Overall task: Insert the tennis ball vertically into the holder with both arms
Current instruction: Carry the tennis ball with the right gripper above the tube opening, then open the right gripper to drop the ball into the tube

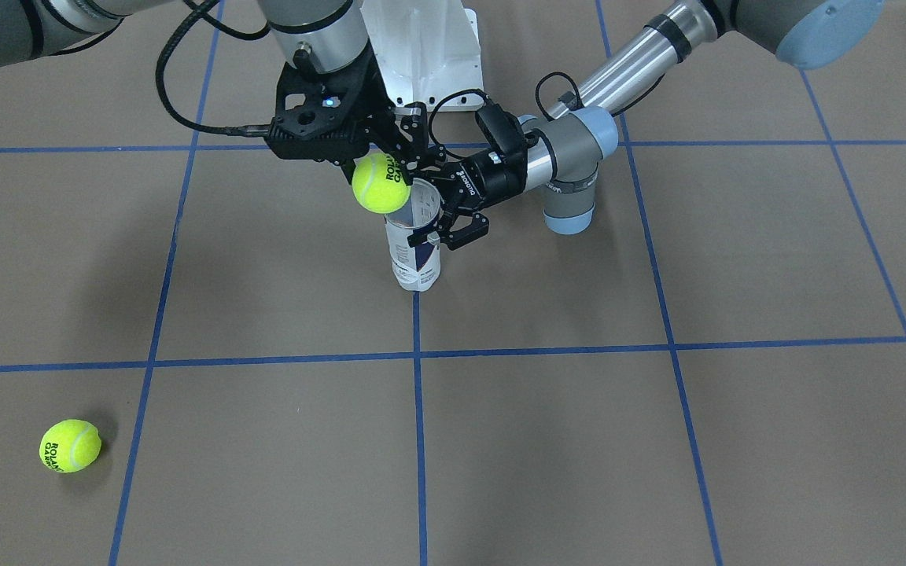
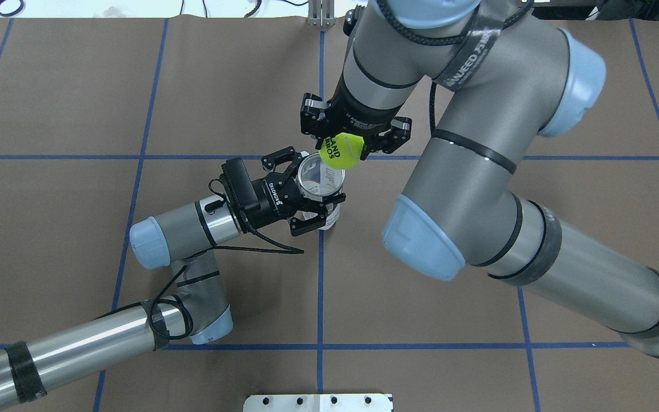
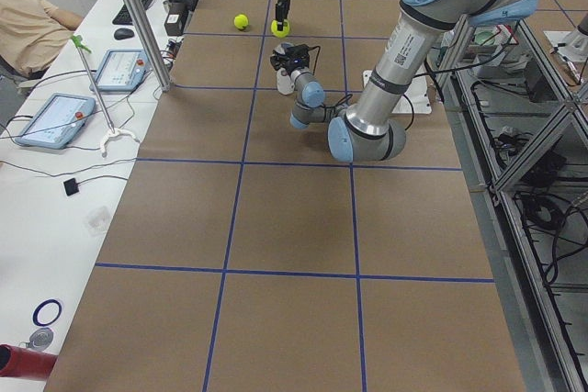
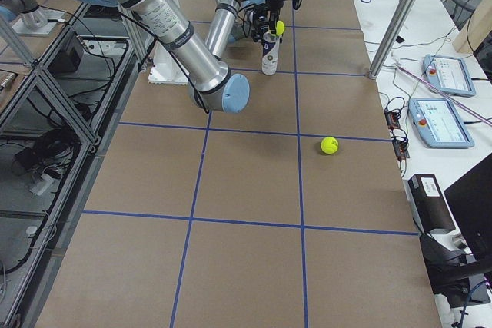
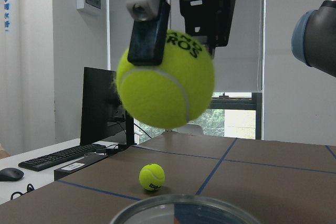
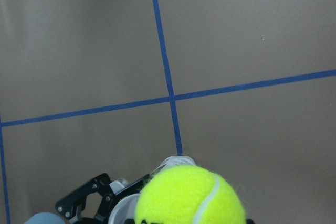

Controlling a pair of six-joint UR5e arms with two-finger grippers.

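**Ball held above can mouth; can steadied upright**

The clear plastic cylindrical tennis-ball can with the white and navy label (image 1: 415, 255) stands upright on the brown table covering marked with blue tape lines (image 1: 657, 440), on one of the lines near the table's middle. Its open mouth faces up.

The left gripper (image 2: 313, 191) approaches the can horizontally from the side. Its black fingers (image 2: 306, 225) are clenched on the upper part of the can wall, one on each side, just below the rim.

The right gripper (image 2: 343, 150) points straight down. Its two black fingers grasp a yellow-green felt tennis ball with black lettering (image 2: 340, 150). The left wrist view shows the ball (image 5: 166, 80) suspended above the can rim (image 5: 184, 209), apart from it. In the overhead view the ball overlaps only the rim's far-right edge, so it is not centred over the opening.

A second yellow-green tennis ball (image 1: 69, 445) lies on the table well apart from the can, on the robot's right side.
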